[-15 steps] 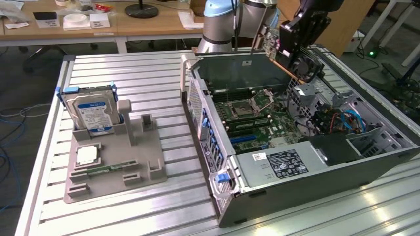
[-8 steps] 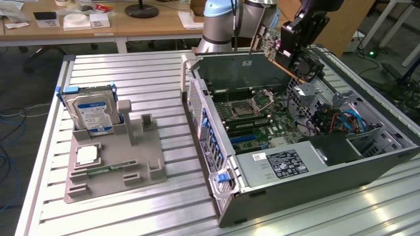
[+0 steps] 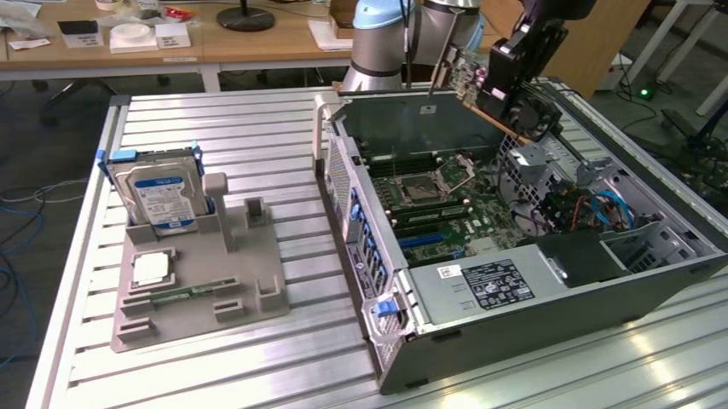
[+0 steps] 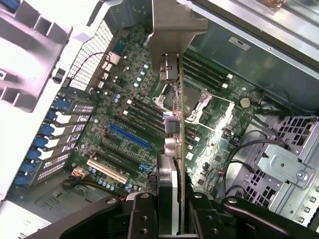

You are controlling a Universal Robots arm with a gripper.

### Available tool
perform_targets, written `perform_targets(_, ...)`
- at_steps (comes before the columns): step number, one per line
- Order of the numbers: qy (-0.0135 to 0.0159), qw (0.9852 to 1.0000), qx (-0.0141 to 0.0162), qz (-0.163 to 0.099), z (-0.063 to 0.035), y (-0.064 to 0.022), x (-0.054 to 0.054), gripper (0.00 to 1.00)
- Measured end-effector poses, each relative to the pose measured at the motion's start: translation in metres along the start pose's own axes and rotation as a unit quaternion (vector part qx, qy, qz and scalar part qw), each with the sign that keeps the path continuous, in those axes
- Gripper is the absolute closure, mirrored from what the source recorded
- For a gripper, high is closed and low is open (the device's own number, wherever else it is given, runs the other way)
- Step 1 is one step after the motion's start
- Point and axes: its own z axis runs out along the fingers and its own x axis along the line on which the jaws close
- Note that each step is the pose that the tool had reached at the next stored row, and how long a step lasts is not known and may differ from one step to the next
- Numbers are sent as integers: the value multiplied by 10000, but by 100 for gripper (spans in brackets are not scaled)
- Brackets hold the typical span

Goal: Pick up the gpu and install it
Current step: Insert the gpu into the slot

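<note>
The gpu (image 3: 469, 78) is a thin circuit card with a silvery bracket. It hangs tilted in the air above the far side of the open computer case (image 3: 376, 281). My gripper (image 3: 509, 89) is shut on it. In the wrist view the gpu (image 4: 173, 114) shows edge-on, bracket end away from the camera, clamped between my gripper (image 4: 172, 211) and its dark fingers (image 4: 143, 214). Below it lies the green motherboard (image 4: 214, 129) with a blue slot (image 4: 129, 137) and a white slot (image 4: 107, 169). The card touches no slot.
The case's upright rear wall (image 3: 341, 170), its drive cage (image 3: 592, 196) and its power supply (image 3: 483, 285) ring the motherboard. On the exterior view's left a grey fixture (image 3: 210, 285) holds a hard drive (image 3: 159, 192) and a square processor chip (image 3: 152, 268). Desks stand behind.
</note>
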Motion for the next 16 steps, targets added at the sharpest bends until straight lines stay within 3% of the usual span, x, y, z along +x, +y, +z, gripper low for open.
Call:
perform_targets(8, 16, 9994, 4, -352, 0, 0, 0, 72)
perform_targets(16, 33, 9974, 9, -718, 0, 0, 0, 72)
